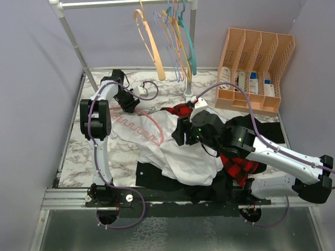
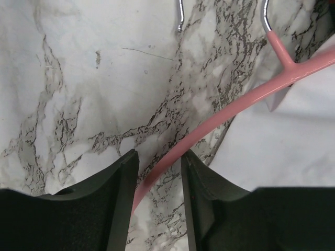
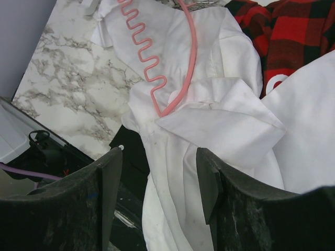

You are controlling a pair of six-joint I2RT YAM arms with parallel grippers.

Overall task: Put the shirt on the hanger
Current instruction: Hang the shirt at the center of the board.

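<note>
I see the pink hanger [image 3: 192, 57] lying flat on the white shirt's [image 1: 183, 157] far-left part. Its long axis runs diagonally across it and its hook lies past the shirt's far edge. My left gripper [image 2: 159, 157] straddles one hanger arm, unclamped. My right gripper [image 3: 159, 154] hovers over the shirt, spread and empty. A plaid shirt [image 1: 241, 164] crowds the shirt's right.

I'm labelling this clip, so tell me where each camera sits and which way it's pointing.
Top external: above and behind the bases, looking down on the marble table; the left arm and right arm show.
Left wrist: on the left arm, facing down at the marble; the left hand straddles the pink hanger.
Right wrist: on the right arm, looking across the white shirt; the right hand frames the bottom.
Shared: both wrist views show the pink hanger and white shirt.
</note>
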